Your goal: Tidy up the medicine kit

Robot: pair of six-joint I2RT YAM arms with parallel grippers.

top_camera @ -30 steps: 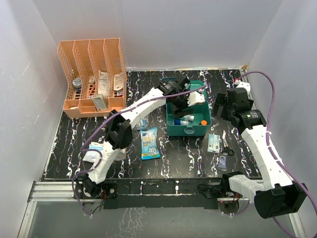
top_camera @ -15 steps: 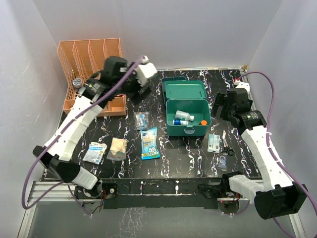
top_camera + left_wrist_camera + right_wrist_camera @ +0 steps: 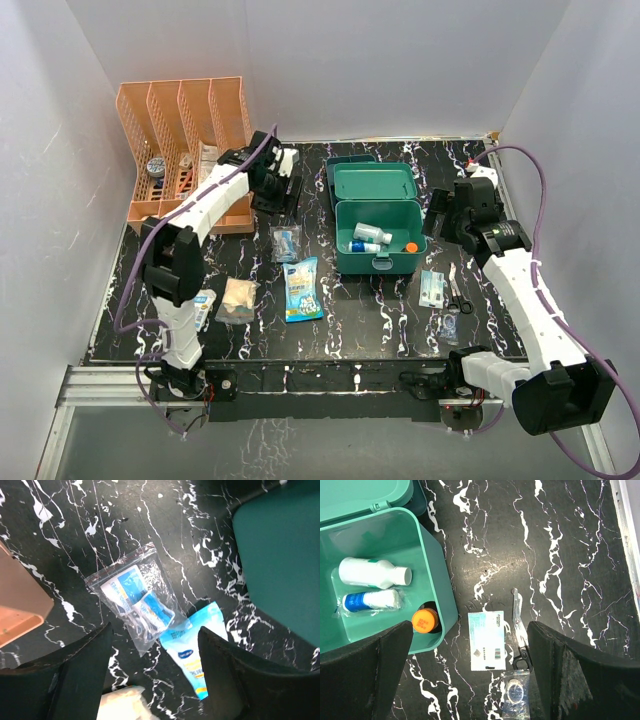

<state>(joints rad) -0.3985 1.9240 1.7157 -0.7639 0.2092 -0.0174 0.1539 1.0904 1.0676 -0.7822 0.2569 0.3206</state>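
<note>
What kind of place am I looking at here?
Probably a robotics lab test cell: white walls box in a marbled table, the left arm and right arm are bolted at its near edge, and a medicine kit sits open on it.

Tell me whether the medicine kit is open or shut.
Open. The medicine kit has its lid swung back behind the box, and a white bottle and an orange cap show inside.

The medicine kit (image 3: pixel 373 185) is smooth green plastic. The table (image 3: pixel 560 540) looks like shiny black marble. The bag (image 3: pixel 132 600) is clear crinkly plastic. The scissors (image 3: pixel 519 625) are metal.
</note>
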